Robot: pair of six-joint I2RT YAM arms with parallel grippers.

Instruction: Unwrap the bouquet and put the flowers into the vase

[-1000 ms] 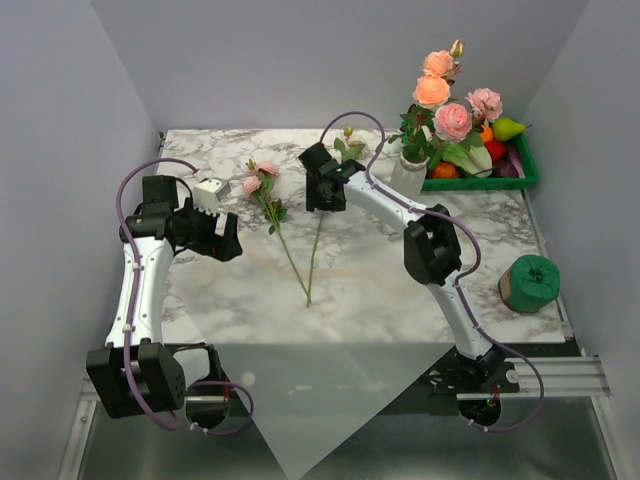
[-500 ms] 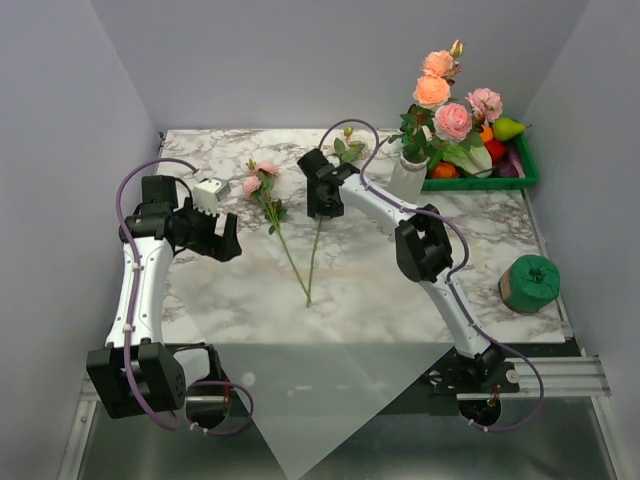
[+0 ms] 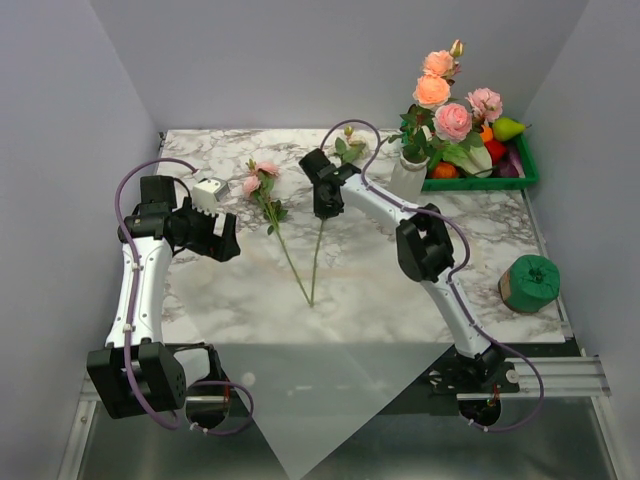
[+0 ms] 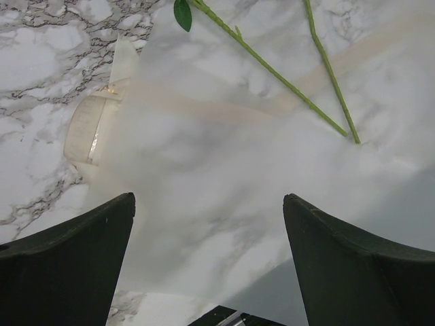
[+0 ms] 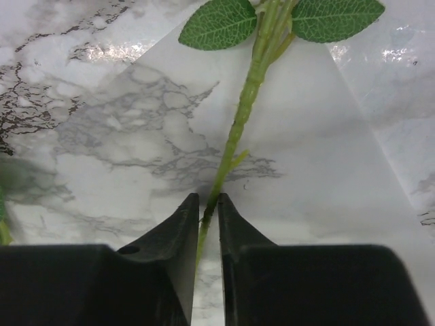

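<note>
Two flowers [image 3: 252,185] flat on table [image 3: 500,230]; your R gripper [image 5: 209,200] pinched on right stem [image 5: 239,122], L gripper [image 4: 207,200] wide above paper [image 4: 204,170].

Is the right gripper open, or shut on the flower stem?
Shut: the right gripper pinches the flower stem between both fingers, a narrow gap showing.

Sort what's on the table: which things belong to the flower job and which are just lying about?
Job: vase with flowers in it; pink flower lying loose; stem in right hand; wrapping paper; ribbon.
Lying about: green roll; fruit tray.
</note>
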